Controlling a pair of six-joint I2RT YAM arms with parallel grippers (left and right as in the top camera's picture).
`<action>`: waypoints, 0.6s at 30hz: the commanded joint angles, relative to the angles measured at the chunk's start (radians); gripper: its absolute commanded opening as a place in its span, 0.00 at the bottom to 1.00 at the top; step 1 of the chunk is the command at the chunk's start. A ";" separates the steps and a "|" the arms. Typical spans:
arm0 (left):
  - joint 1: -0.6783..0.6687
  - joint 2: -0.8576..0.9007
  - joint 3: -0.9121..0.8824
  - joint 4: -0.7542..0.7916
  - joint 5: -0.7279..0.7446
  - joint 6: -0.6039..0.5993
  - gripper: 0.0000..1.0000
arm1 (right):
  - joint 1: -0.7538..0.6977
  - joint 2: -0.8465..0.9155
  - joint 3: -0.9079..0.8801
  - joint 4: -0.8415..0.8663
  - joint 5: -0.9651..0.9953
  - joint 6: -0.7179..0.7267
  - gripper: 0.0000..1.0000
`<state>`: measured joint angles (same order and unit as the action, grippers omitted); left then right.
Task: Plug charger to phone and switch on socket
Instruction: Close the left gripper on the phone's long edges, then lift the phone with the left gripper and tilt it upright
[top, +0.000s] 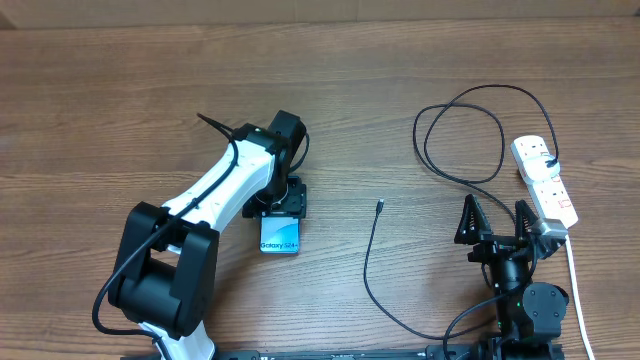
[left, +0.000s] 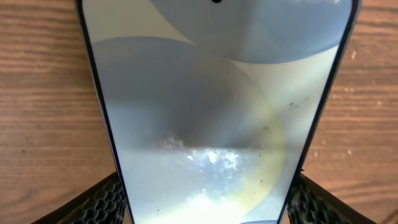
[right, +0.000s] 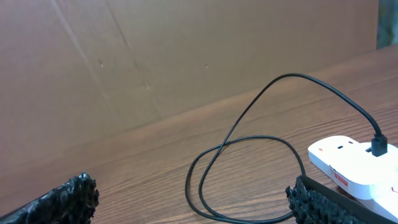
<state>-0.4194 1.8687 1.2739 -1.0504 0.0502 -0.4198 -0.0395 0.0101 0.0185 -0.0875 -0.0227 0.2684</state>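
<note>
The phone (top: 280, 240) is held tilted above the table with its blue screen and "Galaxy S24+" text showing; it fills the left wrist view (left: 217, 112). My left gripper (top: 281, 200) sits over the phone's far end, its fingers (left: 205, 202) pressed against both long edges. The charger, a thin black cable (top: 372, 262), lies with its connector tip (top: 380, 205) free on the table right of the phone. It loops (right: 249, 162) and is plugged into the white socket (top: 543, 180), which also shows in the right wrist view (right: 354, 168). My right gripper (top: 497, 225) is open and empty, near the socket.
The socket's thick white cord (top: 578, 300) runs toward the front edge at far right. A brown cardboard wall (right: 186, 56) stands behind the table. The cable's large loop (top: 460, 140) lies at the back right.
</note>
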 joint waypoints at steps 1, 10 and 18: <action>-0.009 0.008 0.041 -0.033 0.049 -0.007 0.71 | -0.001 -0.007 -0.011 0.006 -0.005 -0.004 1.00; -0.009 0.008 0.061 -0.102 0.108 -0.015 0.69 | -0.001 -0.007 -0.011 0.006 -0.005 -0.004 1.00; -0.009 0.008 0.078 -0.166 0.135 -0.014 0.69 | -0.001 -0.007 -0.011 0.006 -0.005 -0.004 1.00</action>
<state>-0.4194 1.8687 1.3109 -1.1988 0.1543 -0.4202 -0.0391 0.0101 0.0185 -0.0879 -0.0227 0.2684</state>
